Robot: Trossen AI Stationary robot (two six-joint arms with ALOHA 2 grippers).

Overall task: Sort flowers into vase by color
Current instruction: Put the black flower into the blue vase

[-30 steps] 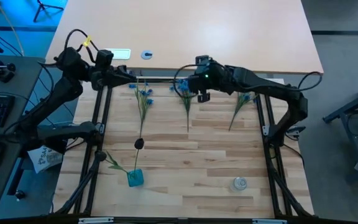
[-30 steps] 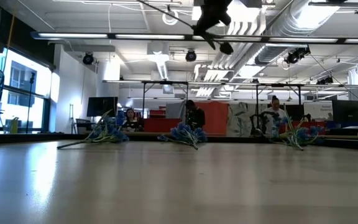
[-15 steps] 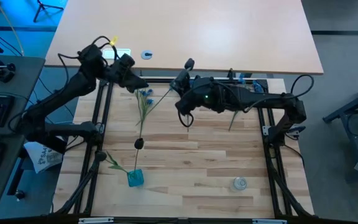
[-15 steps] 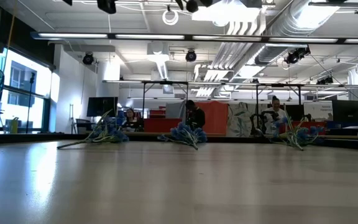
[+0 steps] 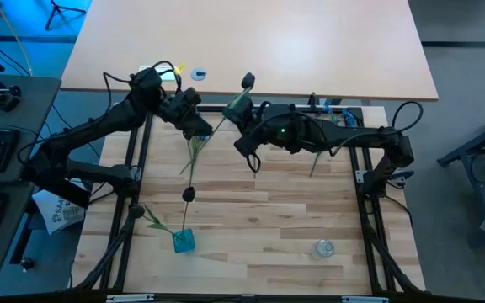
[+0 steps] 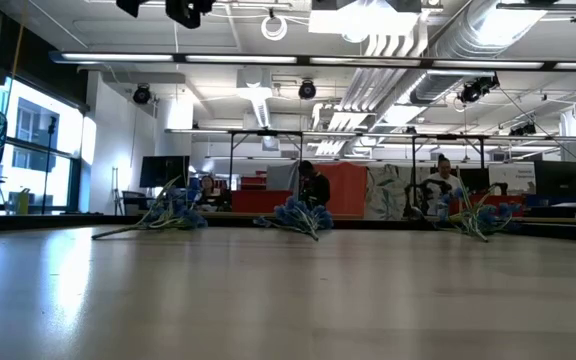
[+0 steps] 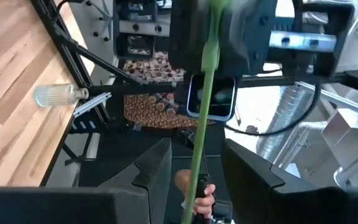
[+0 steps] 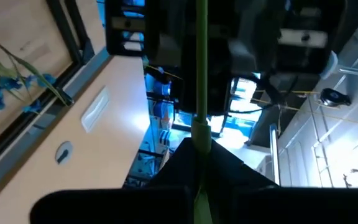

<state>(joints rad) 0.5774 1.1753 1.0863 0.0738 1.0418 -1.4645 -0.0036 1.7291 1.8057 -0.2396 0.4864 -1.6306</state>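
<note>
Overhead, the left claw [image 5: 194,126] hangs above the far part of the desk [image 5: 259,219], well beyond the blue vase [image 5: 183,241] that stands near the front edge; its wrist view shows its two dark fingers [image 7: 157,165] spread apart, with a thin green stem [image 7: 202,118] running up between them, and whether they touch it I cannot tell. On the desk beyond the vase lies a blue sprig [image 5: 194,145], and a dark bud [image 5: 189,194] on a leafy stem stands up out of the vase. Farther right, the right claw [image 5: 244,126] is closed on a lifted dark-bud flower [image 5: 247,82], its stem slanting up and away from the vase toward the far rail; in the right wrist view that stem [image 8: 201,74] passes straight through the closed fingers. Another blue sprig [image 5: 322,150] lies on the desk well to the right of the vase. A clear glass vase [image 5: 324,248] rests near the front edge, level with the blue vase and well apart from it.
</note>
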